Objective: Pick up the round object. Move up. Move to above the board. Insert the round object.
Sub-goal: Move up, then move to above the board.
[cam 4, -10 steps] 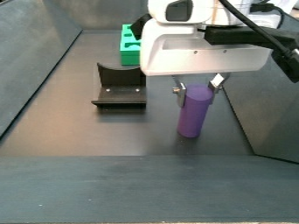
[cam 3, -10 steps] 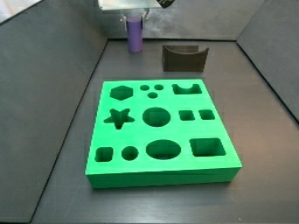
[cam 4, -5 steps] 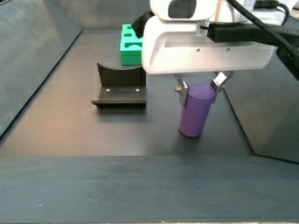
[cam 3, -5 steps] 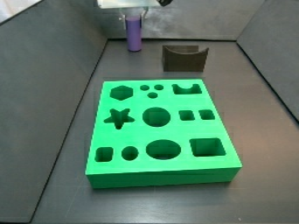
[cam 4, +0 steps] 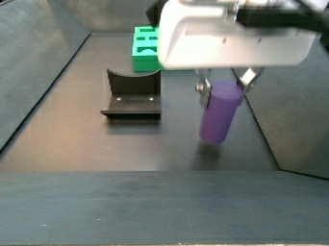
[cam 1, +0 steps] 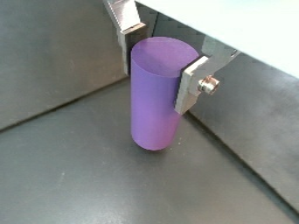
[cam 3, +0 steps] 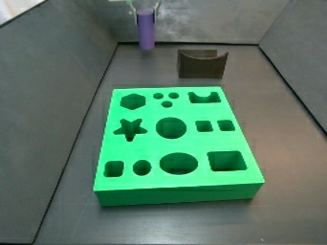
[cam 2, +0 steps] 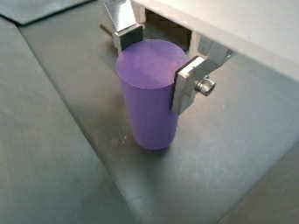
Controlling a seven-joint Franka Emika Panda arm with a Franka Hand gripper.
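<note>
1. Gripper point(cam 4: 226, 85) sits at the far end of the floor from the board, near the back wall in a side view point(cam 3: 147, 11); only its lower part shows there.
2. Jaws closed down onto the purple peg point(cam 1: 156, 94), one silver finger point(cam 1: 194, 81) pressed flat on each side of its upper part; both wrist views show this contact point(cam 2: 190, 80).
3. Peg is upright, smooth, flat top point(cam 2: 152, 63). In a side view point(cam 4: 220, 113) its base appears just off the dark floor, with a faint shadow under it; cannot tell the gap for sure.
4. Peg also visible in the other side picture point(cam 3: 147, 32), hanging below the gripper close to the back wall.
5. Green board point(cam 3: 153, 182) lies flat on the floor mid-table, well apart from the peg; holes include star, hexagon, circles, squares, oval. All holes look empty.
6. Board edge only partly seen behind the gripper body in a side view point(cam 4: 141, 48).
7. Dark notched block point(cam 3: 201, 63) stands between board and back wall, beside the peg, not touching it; same block seen at point(cam 4: 130, 94).
</note>
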